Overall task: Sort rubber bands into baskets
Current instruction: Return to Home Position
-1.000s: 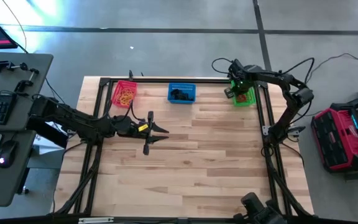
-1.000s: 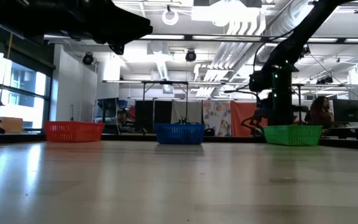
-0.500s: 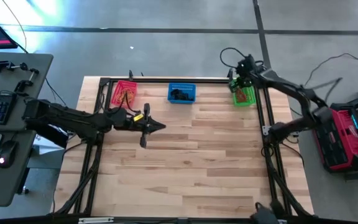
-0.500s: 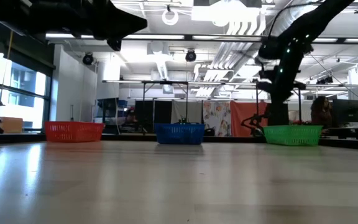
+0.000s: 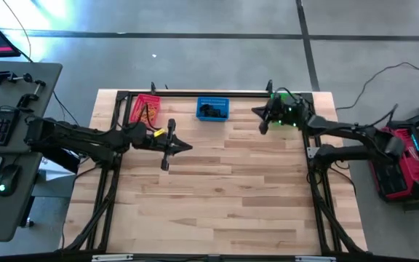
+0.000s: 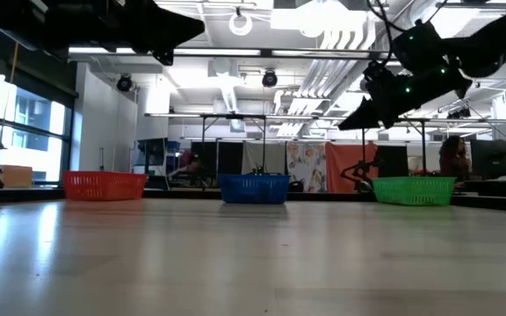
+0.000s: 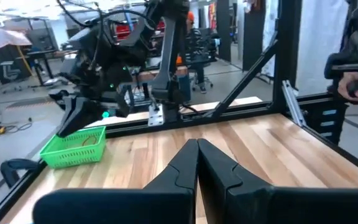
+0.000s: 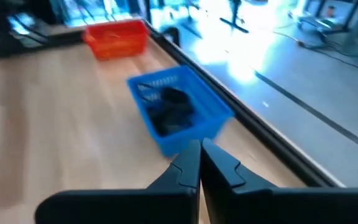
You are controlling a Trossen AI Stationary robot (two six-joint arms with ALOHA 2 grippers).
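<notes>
The left tool (image 7: 197,144), pressed together, hangs over the worktop (image 5: 231,189); the right tool (image 8: 201,144), likewise pressed together, hangs high near the green basket (image 6: 414,190).

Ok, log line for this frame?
left hand: shut, empty, above table by red basket | right hand: shut, empty, raised beside green basket | blue basket: black rubber bands inside

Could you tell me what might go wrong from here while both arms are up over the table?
1. The right gripper hangs shut above and beside the green basket; if it dips as it pulls away, it could clip the rim and tip the basket.
2. The left gripper is shut over the table, and its arm runs close by the red basket; a low sideways swing might nudge it.
</notes>
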